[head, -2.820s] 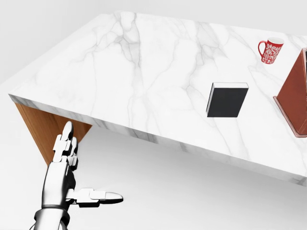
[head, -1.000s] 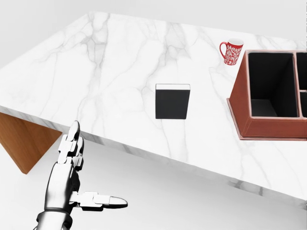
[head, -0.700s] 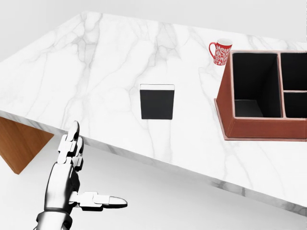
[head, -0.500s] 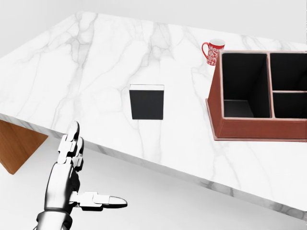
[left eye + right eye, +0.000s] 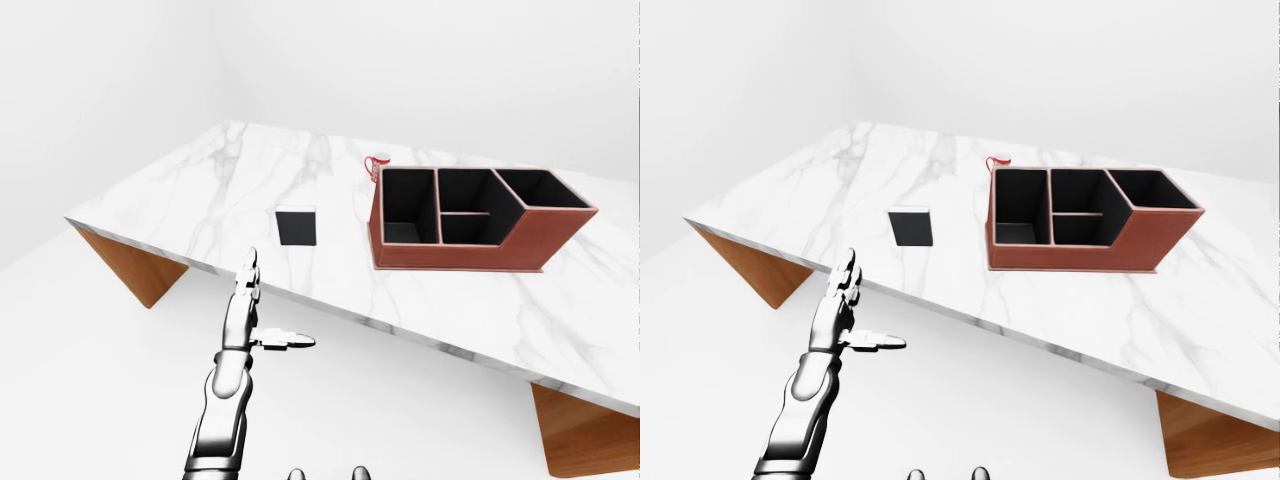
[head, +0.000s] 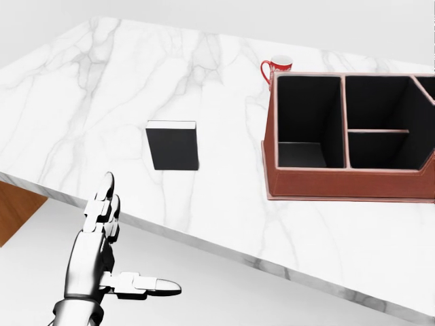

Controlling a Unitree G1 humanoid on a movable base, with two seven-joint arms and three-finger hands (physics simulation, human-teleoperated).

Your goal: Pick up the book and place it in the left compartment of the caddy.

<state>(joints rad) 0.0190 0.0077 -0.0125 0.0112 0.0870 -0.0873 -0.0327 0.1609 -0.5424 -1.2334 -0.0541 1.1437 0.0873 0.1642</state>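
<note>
The book [image 6: 172,145] stood upright, left of the caddy [image 6: 309,180], untouched. The left hand [image 6: 102,255] was held spread, empty, short of the table [image 6: 81,95]. Risk judged: book pushed instead of gripped.

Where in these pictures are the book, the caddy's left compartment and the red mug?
book [image 6: 173,147], head view, middle of its dark cover.
left compartment [image 6: 307,155], head view, its floor.
red mug [image 6: 279,68], head view, its patterned side below the rim.
</note>
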